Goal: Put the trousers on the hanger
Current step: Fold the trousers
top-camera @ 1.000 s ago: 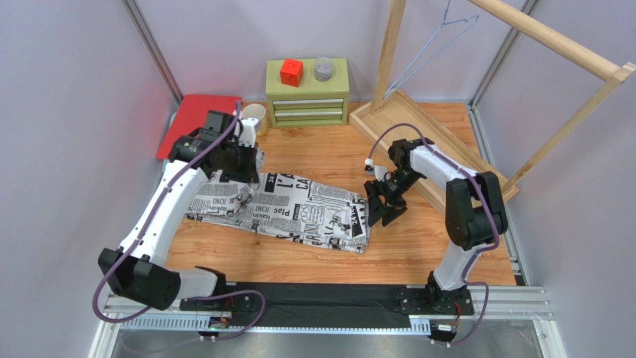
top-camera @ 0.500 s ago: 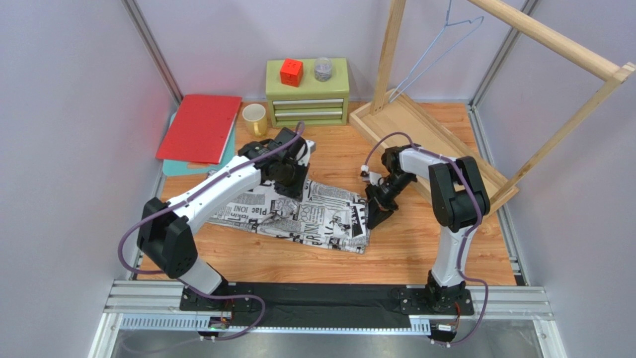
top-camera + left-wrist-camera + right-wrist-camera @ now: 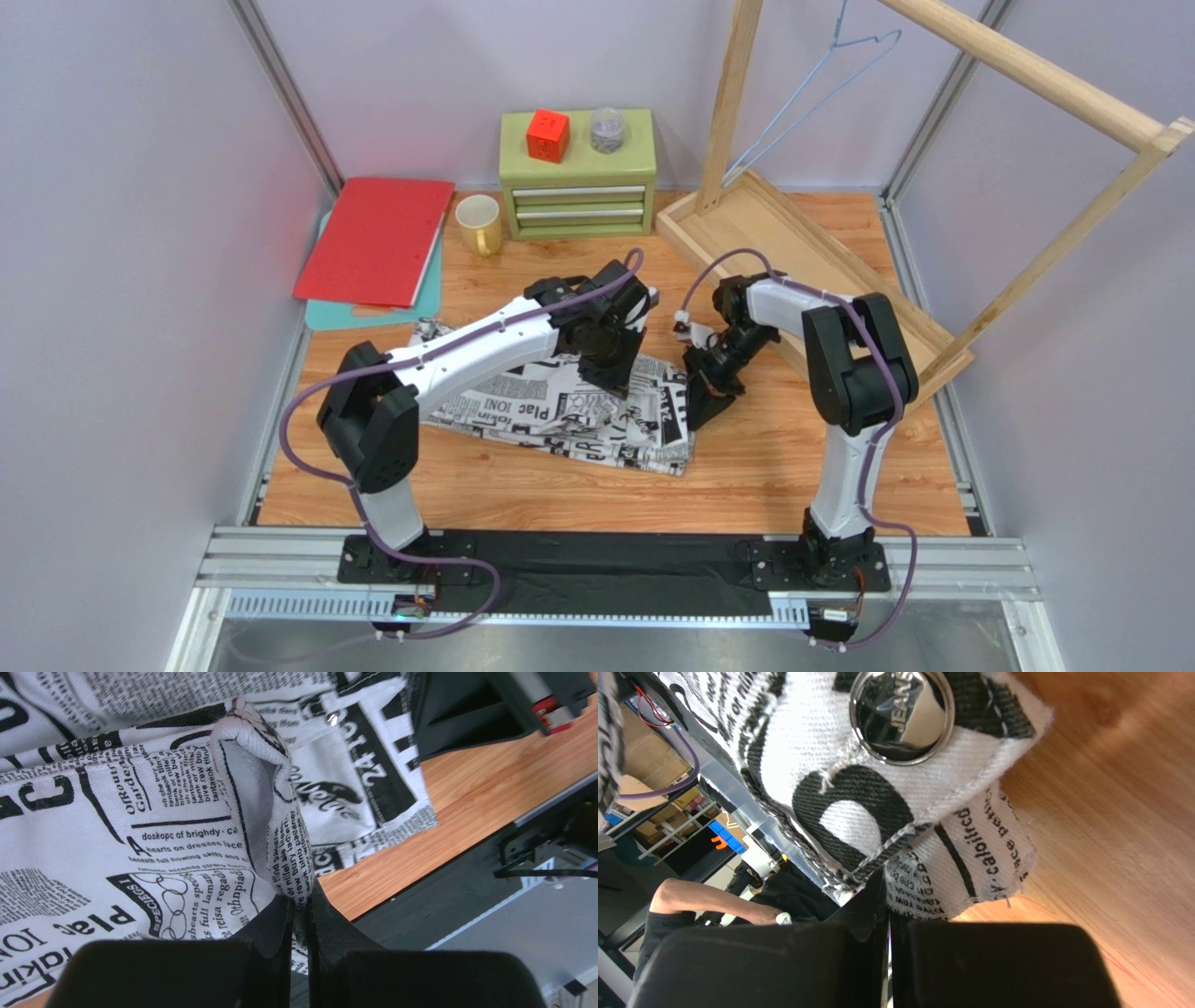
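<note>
The trousers (image 3: pixel 526 416), white with black newspaper print, lie bunched across the middle of the wooden table. My left gripper (image 3: pixel 609 370) reaches over them and is shut on a raised fold of the cloth (image 3: pixel 253 798), pinched between its tips (image 3: pixel 300 906). My right gripper (image 3: pixel 697 406) sits at their right end, shut on the waist edge (image 3: pixel 934 875), just below the metal button (image 3: pixel 901 712). The hanger (image 3: pixel 807 98), thin pale wire, hangs from the wooden rack's top bar at the back right, away from both grippers.
The big wooden rack (image 3: pixel 1038 84) stands at the right on a tray-like base (image 3: pixel 828 280). At the back stand a green drawer box (image 3: pixel 577 189) bearing a red cube (image 3: pixel 547 135) and a clear jar (image 3: pixel 606 129), a yellow mug (image 3: pixel 480 221) and a red folder (image 3: pixel 373 238).
My left arm has swept from the trousers' left end rightwards, carrying a fold of cloth toward the waist. My right gripper went from open to shut on the waist edge.
</note>
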